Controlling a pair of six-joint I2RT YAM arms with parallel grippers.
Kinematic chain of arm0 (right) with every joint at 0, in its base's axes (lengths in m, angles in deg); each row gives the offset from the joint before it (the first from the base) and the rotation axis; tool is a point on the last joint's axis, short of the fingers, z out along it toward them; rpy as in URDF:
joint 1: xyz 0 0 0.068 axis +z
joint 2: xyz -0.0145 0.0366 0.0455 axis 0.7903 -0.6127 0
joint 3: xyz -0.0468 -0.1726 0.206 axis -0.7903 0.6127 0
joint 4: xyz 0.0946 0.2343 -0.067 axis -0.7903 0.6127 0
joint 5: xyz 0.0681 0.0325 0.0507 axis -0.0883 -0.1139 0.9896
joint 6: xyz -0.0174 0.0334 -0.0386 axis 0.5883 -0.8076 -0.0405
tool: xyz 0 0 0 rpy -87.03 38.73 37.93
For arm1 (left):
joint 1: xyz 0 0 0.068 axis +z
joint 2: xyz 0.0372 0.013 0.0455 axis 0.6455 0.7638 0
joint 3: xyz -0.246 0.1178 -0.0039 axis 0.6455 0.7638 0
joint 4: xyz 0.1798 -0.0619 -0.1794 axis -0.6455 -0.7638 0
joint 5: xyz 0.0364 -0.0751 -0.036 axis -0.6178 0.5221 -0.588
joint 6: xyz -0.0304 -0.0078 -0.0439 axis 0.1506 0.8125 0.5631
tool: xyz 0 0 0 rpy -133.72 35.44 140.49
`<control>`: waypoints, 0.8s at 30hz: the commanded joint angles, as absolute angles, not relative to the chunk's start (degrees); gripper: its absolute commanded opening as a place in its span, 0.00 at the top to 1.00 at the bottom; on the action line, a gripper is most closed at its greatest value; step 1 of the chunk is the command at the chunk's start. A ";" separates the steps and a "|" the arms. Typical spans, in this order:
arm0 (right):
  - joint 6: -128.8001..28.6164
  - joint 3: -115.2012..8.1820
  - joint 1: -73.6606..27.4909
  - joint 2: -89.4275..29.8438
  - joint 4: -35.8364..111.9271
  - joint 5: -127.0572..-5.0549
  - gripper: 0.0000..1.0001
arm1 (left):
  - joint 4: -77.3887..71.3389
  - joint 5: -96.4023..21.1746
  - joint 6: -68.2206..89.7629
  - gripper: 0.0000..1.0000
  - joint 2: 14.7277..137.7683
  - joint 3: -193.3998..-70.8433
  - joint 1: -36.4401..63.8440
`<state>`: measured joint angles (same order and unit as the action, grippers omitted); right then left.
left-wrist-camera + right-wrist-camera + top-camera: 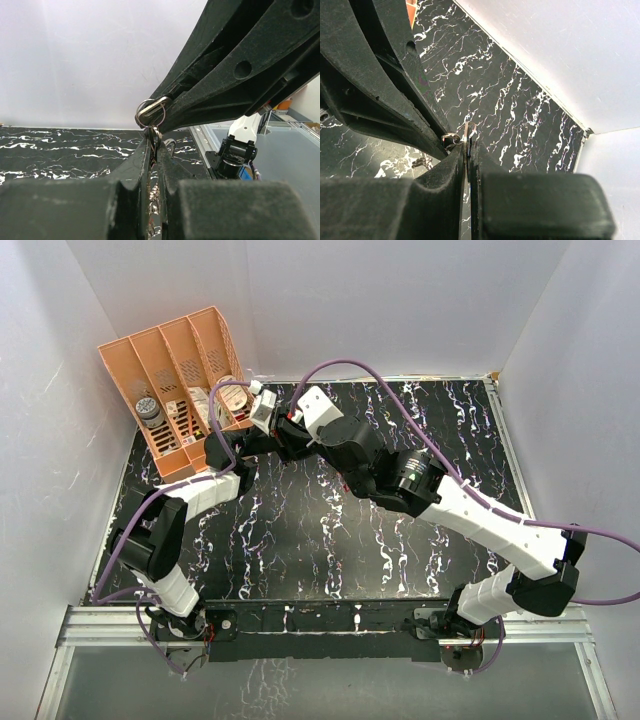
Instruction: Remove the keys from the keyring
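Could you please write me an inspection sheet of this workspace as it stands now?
Surface: black marbled table, white veins.
Job's things: keyring held up between the two claw tips; a key hangs just under it; no red head seen.
Clutter: orange organizer at the far left corner, small items inside.
Grippers: left claw shut, apparently on the key; right claw shut on the keyring.
Cables: purple cable looping over the right arm, another along the left.
Surroundings: white walls; metal rail at the near edge.
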<state>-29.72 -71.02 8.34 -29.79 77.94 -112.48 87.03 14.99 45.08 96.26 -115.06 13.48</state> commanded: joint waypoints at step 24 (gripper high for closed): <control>-23.16 -73.66 8.56 -27.71 67.81 -118.01 1.00 | 39.59 -0.70 2.65 1.00 81.39 -114.07 12.89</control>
<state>-26.26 -71.06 8.41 -29.75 77.17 -113.58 49.52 5.54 8.51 82.29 -113.95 12.39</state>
